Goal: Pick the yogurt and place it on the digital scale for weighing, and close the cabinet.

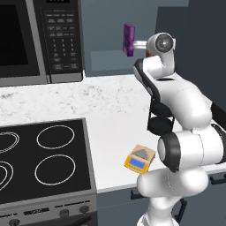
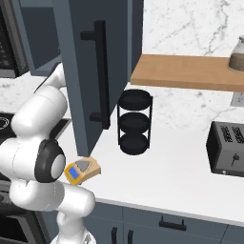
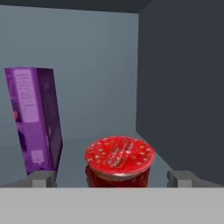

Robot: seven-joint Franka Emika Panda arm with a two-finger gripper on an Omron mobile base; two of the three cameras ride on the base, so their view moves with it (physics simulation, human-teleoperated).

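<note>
Inside cabinet [image 2: 90, 71], door open, gripper [image 3: 111, 179] spread either side of yogurt [image 3: 119, 162], poised to grasp; purple box [image 3: 35, 120] just beside yogurt; scale [image 1: 139, 159] waits below

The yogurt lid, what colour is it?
Bright red with tiny pale dots, best seen in the hand view: the yogurt.

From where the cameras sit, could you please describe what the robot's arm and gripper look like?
The arm is glossy white, built of rounded, bulbous segments with black bands at the joints and a round dark-grey cap on one joint near the top. In the hand view, the gripper shows two small, blocky grey fingertips. I see no cables or markings.
</note>
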